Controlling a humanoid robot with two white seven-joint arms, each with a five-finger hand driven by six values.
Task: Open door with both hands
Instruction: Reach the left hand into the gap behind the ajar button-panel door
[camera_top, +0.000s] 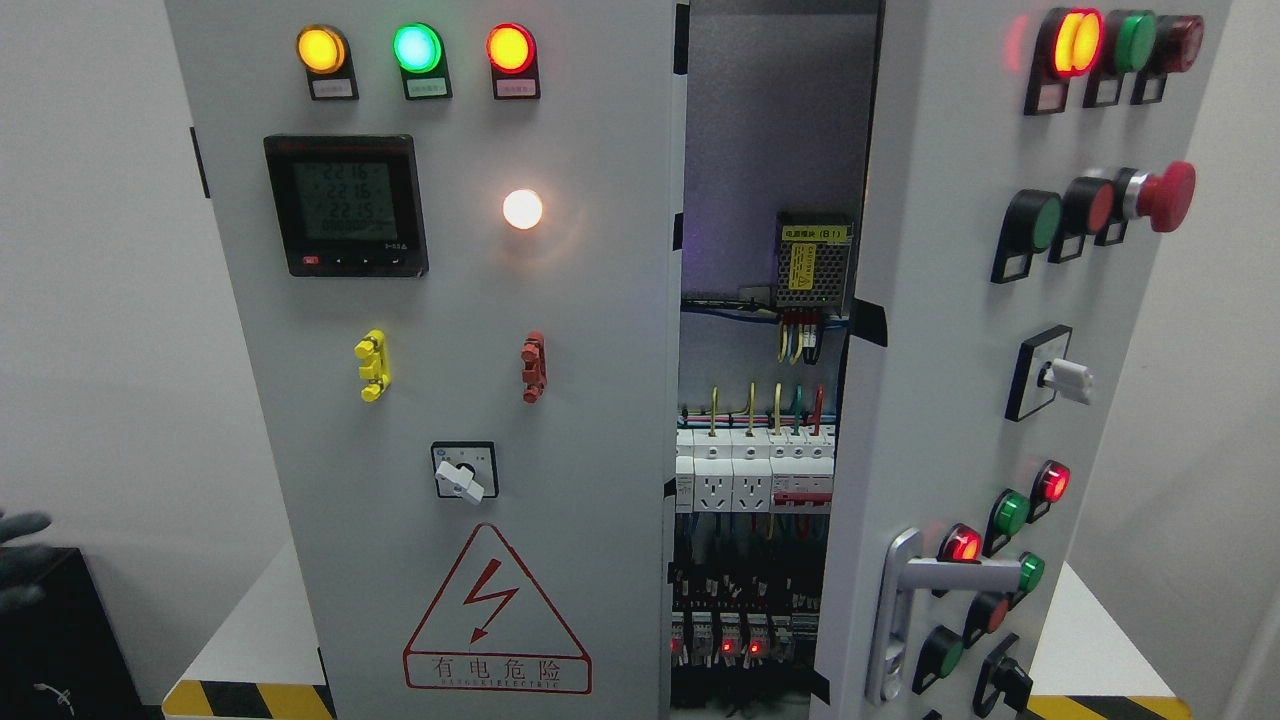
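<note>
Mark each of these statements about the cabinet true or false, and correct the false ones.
1. The right door is swung open, showing wiring inside. True.
2. The left door is wide open. False: it looks shut, facing the camera.
3. The warning triangle is on the left door. True.
4. A robot hand grips the handle. False: nothing touches the handle; only a dark robot hand shows at the left edge.
5. The meter is dark. False: its screen shows digits.
</note>
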